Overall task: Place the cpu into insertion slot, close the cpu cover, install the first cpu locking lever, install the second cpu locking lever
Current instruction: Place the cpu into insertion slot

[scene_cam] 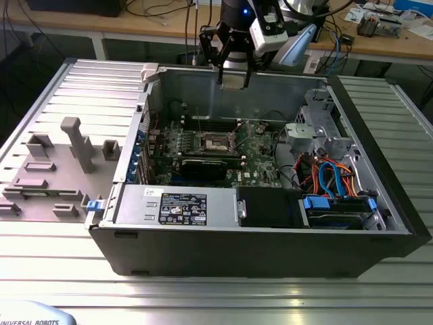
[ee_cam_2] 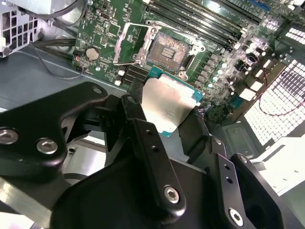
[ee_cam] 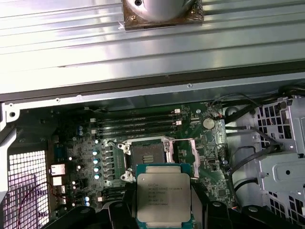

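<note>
**Grip on the cpu point(ee_cam: 163, 198), insertion slot point(ee_cam: 147, 155) bare**

The gripper point(ee_cam_2: 167, 114) pinches the cpu by two opposite edges, its black fingers point(ee_cam_2: 143, 129) pressed against the sides. The dull silver top shows in both wrist views. The chip hangs well above the insertion slot, apart from it. The slot's dark centre lies exposed. The cpu cover point(ee_cam_2: 129, 45) stands swung open just beside the slot, on the green circuit board point(scene_cam: 260, 156).

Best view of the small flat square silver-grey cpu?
First wrist view: the small flat square silver-grey cpu faces the camera, nearly its whole metal top visible, held by the gripper. Second wrist view shows it tilted, partly behind a black finger. Exterior view shows a small pale patch under the gripper.
</note>
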You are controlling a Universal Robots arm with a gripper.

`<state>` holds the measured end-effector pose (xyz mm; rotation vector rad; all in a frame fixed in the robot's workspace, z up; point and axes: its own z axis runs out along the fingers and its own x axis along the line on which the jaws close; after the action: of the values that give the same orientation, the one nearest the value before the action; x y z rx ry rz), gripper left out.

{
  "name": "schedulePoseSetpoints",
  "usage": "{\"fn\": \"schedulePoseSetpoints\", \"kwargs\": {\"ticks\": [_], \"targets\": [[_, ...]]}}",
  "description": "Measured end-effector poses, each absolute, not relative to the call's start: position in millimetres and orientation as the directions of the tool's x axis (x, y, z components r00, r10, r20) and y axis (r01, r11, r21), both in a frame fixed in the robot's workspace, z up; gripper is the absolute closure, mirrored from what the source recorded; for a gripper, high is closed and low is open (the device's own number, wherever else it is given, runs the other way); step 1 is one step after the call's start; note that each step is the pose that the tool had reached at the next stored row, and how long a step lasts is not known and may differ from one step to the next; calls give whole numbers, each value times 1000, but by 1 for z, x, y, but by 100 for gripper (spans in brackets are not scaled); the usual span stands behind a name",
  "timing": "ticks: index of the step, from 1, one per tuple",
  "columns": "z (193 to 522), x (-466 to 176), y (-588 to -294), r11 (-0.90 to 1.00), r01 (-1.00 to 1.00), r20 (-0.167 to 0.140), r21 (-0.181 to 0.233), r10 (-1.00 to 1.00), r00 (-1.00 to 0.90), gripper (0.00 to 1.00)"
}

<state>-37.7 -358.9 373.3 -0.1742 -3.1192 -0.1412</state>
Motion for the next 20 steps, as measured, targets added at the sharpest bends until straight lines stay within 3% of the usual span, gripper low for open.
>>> {"fn": "schedulePoseSetpoints", "kwargs": {"ticks": [20], "targets": [[373,-38,-359,979,183,19,89,182,-983,46]]}}
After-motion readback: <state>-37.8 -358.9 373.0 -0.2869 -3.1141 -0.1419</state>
